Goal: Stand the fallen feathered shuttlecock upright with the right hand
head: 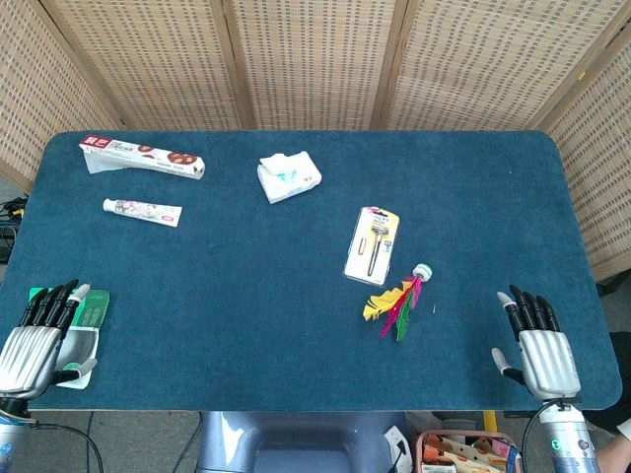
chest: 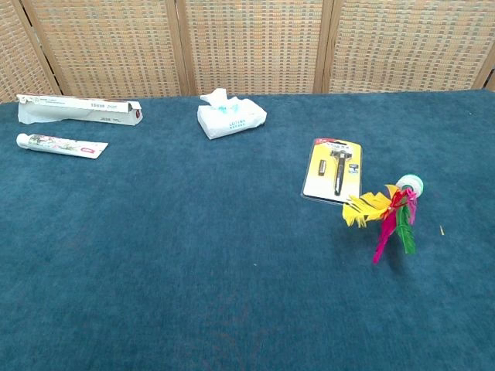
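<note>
Your empty right hand (head: 537, 347), fingers open above the blue bench (head: 246, 296), sits apart from the toppled yellow-pink-green feathered shuttlecock (head: 398, 300), so nothing's gripped yet.

The shuttlecock (head: 399, 300) lies on the counter (head: 246, 296), just in front of the razor pack (head: 373, 244). The tissue pack (head: 289, 176) sits behind; toothpaste tube (head: 142, 211) far left.

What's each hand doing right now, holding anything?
Left hand: open, holding nothing, resting at the table's near left corner over a green packet.
Right hand: open, holding nothing, apart from the shuttlecock.
</note>
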Tool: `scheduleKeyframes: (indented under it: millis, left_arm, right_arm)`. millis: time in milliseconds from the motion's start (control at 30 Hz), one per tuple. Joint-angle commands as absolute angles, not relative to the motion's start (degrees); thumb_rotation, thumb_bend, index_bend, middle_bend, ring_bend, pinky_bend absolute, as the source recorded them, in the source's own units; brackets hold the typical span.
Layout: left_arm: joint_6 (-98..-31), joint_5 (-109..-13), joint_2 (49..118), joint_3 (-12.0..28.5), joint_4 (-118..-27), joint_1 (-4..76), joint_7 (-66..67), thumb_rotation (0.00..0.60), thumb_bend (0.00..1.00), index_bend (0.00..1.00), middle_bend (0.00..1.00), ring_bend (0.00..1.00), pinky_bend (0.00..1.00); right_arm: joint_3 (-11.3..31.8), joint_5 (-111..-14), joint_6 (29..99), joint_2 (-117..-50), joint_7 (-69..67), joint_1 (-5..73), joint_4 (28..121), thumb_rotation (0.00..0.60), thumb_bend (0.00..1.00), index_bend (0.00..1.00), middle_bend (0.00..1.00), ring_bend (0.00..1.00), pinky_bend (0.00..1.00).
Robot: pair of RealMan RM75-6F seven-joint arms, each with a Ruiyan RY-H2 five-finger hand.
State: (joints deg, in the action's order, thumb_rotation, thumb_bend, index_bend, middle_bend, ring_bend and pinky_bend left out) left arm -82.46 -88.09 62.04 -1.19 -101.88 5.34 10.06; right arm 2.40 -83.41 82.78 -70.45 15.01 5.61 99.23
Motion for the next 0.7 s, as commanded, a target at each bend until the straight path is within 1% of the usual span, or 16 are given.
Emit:
scheduleKeyframes:
  millis: [33,700]
  left_arm:
    - [-82.5,-88.1,62.1,-1.2,-101.9,5.3,10.1,0.600,0.00,0.00,0.00,0.00,0.00]
    - [-82.4,-88.1,62.0,-1.0,-101.8,5.4,9.5,0.600,0.00,0.00,0.00,0.00,0.00]
  right_arm:
    - [2.4,-83.4,82.7,-70.5,15.0,5.6,99.2,0.600,0.30,0.05,0.00,0.00,0.00]
    - [2.3,-84.9,83.0,-71.0,14.8,5.7,99.3,0.600,0.30,0.05,0.00,0.00,0.00]
